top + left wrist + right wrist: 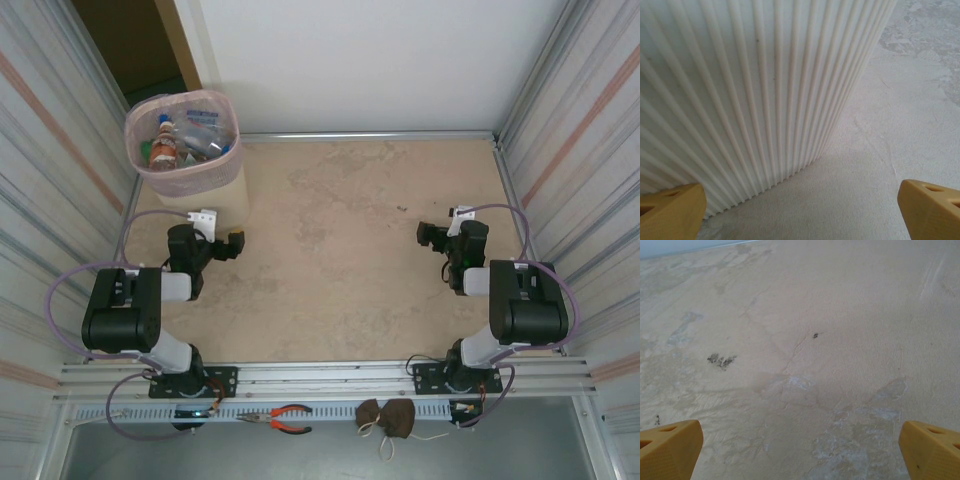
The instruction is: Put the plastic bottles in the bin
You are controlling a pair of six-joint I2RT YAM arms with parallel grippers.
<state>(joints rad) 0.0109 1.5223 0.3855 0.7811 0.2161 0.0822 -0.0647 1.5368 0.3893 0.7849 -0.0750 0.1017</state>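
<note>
1. I see the bin [190, 183] in the far left corner of the table [340, 220].
2. The plastic bottles [185, 135] are piled up inside it.
3. My left gripper [232, 243] sits low, near the bin. Its yellow fingers [670, 210] are spread wide with nothing between them. The bin's ribbed side is right in front of it.
4. My right gripper [432, 235] is on the right side, well apart from the bin. It is spread wide too and holds nothing.
</note>
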